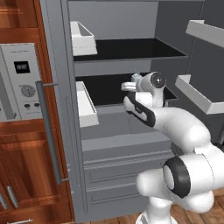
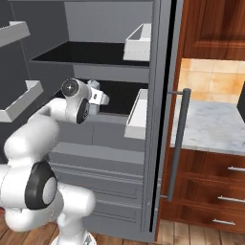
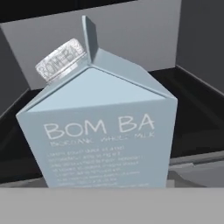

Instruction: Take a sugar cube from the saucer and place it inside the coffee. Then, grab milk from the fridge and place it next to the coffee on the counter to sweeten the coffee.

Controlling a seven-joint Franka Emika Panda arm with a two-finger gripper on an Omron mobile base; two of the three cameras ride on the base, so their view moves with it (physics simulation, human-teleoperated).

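The milk [image 3: 103, 131], a pale grey-blue gabled carton printed "BOM BA" with a silver cap, is held upright in my gripper, very close in the hand view, lifted off a black fridge shelf [image 3: 197, 118]. The fridge [image 1: 127, 144] is open, both doors swung wide. My arm reaches into its lower black shelf [image 1: 109, 85]. My gripper [image 1: 128, 86] [image 2: 101, 98] points into that shelf, its fingers hidden behind the wrist but closed on the milk. The marble counter [image 2: 210, 125] lies right of the fridge. Saucer and coffee are out of view.
White door bins hang on the left door [image 1: 85, 104] and the right door [image 1: 199, 92]. A long bar handle [image 2: 177, 143] runs down the door edge. An oven panel [image 1: 19, 81] sits in wooden cabinets at left. Grey fridge drawers [image 1: 122, 175] lie below the shelves.
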